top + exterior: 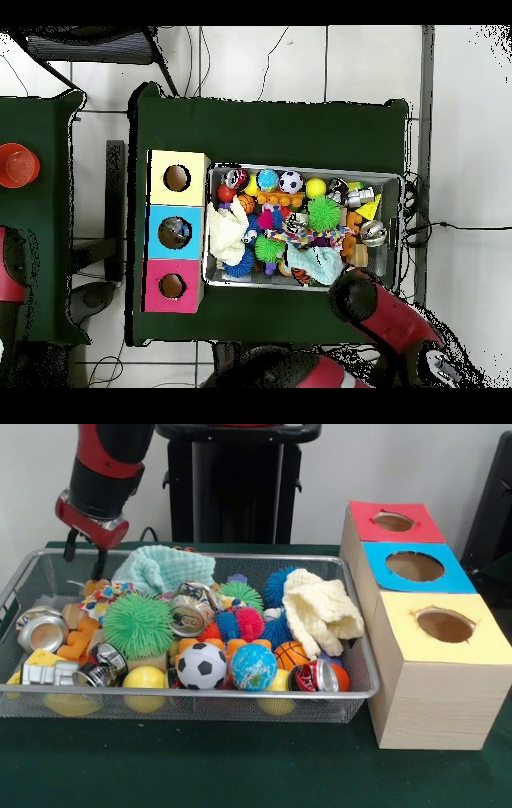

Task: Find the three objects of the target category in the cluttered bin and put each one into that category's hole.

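Bin: silver wire-mesh bin (192, 700) on the green table cloth, packed full; three-hole wooden box stands just beside it.
Target category: not given by the task line; cannot tell from the frames which of the object kinds is meant.
Near row: black-and-white mini football (201, 665), blue-green globe ball (253, 666), plain yellow ball (144, 678), crushed red drink can (316, 677), small orange basketball (291, 654).
Middle row: green spiky rubber ball (138, 625), dented silver can (190, 612) lying on its side with its open end toward the camera, pink and blue spiky balls (240, 624), cream knitted cloth (320, 612) draped over the bin's box-side rim.
Far row: mint waffle cloth (164, 568), orange wooden blocks (80, 638), a second silver can (42, 630) at the end away from the box.
Box: yellow-topped hole (445, 624) nearest, blue-topped hole (414, 566) in the middle, red-topped hole (393, 521) farthest.
Gripper: red-and-black Sawyer gripper (86, 556) hangs over the bin's far corner, the end away from the box; dark fingers point down, apart, holding nothing.
Key relation: most of the clutter lies nearer the camera and toward the box from the gripper; the closest items below it are the orange blocks and the mint cloth.
Judgement: search stage; a pick from the end away from the box calls for a carry across the bin's whole length to reach a hole.
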`<state>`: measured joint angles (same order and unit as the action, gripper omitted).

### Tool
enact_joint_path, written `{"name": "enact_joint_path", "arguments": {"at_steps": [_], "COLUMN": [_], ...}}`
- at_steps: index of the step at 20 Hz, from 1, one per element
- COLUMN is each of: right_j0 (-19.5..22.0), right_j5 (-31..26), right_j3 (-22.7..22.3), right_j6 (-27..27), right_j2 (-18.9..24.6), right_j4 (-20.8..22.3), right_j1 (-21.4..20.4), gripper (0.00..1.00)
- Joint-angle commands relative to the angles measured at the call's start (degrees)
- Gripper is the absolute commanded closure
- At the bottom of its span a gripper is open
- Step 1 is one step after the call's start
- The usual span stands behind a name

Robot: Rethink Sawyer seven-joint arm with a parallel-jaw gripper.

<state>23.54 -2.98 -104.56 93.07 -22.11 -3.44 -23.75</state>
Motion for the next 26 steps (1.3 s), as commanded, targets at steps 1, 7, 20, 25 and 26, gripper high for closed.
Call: {"name": "enact_joint_path", "arguments": {"at_steps": [1,7,20,25,26], "right_j0": [4.6,6.3,9.9,11.2,11.4], "right_j5": [3.8,2.5,1.0,1.9,2.3], "right_j3": [-3.9,-5.1,-9.7,-9.9,-9.9], "right_j6": [18.9,20.7,23.1,23.3,23.4], "right_j2": [10.4,12.9,18.6,20.8,21.3], "right_j4": [-6.4,-11.2,-11.4,-10.6,-10.6], "right_j1": [2.0,1.0,-5.1,-5.5,-5.4], "gripper": [0.00,0.00,0.00,0.00,0.00]}}
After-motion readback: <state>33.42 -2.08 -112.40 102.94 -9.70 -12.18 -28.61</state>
